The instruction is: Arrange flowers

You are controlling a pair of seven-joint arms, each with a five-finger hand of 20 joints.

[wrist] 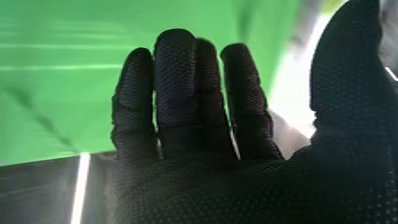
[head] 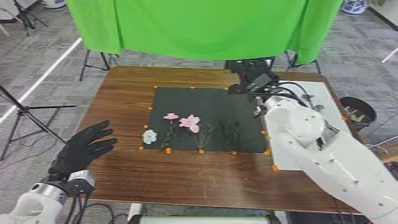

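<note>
At the far edge of the desk (head: 200, 182), right hand (head: 258, 77) is hanging wide, empty, likely between placements, next move needing a fresh pick for the black mat (head: 197, 96).

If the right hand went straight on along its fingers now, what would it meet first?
Most likely the green cloth hanging beyond the table: the right hand has its straight fingers toward it. How much room lies between is hard to judge.

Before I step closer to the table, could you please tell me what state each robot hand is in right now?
Left robot hand: open, holding nothing.
Right robot hand: open, fingers straight, holding nothing.
</note>
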